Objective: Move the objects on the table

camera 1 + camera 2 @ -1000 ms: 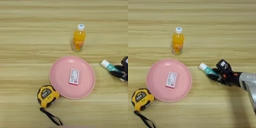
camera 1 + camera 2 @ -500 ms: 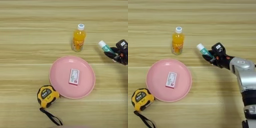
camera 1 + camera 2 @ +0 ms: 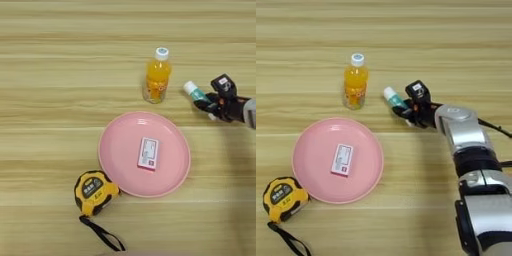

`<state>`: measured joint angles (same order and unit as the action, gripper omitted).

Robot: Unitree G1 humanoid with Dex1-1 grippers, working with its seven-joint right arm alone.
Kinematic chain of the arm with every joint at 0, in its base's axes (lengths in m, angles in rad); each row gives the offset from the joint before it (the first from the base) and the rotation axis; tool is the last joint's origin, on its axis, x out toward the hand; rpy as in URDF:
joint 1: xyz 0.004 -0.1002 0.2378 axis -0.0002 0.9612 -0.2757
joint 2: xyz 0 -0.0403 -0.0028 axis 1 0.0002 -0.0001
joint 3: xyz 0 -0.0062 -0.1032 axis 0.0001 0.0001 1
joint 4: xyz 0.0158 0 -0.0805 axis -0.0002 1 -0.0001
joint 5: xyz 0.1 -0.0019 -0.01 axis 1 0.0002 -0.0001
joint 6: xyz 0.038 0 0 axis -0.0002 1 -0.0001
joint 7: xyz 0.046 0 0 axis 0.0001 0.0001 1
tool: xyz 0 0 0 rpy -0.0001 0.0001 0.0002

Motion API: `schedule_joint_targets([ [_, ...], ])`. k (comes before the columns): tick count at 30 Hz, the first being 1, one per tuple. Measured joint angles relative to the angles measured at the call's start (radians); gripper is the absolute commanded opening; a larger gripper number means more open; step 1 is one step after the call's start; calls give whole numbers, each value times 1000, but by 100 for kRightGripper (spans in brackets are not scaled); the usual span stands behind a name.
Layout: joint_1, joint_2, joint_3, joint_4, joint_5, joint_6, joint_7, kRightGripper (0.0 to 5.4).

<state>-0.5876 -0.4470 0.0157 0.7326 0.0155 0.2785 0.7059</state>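
My right gripper (image 3: 404, 106) is shut on the white-and-green glue-stick tube (image 3: 393, 97), whose white cap points up and left, just right of the orange-juice bottle (image 3: 355, 81). The bottle stands upright on the wooden table (image 3: 406, 30), behind the pink plate. The tube (image 3: 193, 92) and the gripper (image 3: 210, 102) also show near the right edge of the left eye view. The yellow-and-black tape measure (image 3: 93, 190) lies at the front left with its black strap (image 3: 102, 235) trailing toward the front edge.
A pink plate (image 3: 120, 165) lies in the middle of the table with a small white box (image 3: 148, 153) on it. My silver forearm (image 3: 466, 135) runs from the gripper down the right side of the right eye view.
The gripper has carried the glue-stick tube up and to the left, from beside the plate's right rim to a spot close to the juice bottle. Bottle, plate and tape measure have not moved.
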Motion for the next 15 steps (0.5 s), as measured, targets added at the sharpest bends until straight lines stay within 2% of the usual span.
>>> schedule_joint_targets([
  [7,-47,21,2,120,-21,-55,-24,168],
  [15,-61,29,2,167,-28,-84,-24,168],
])
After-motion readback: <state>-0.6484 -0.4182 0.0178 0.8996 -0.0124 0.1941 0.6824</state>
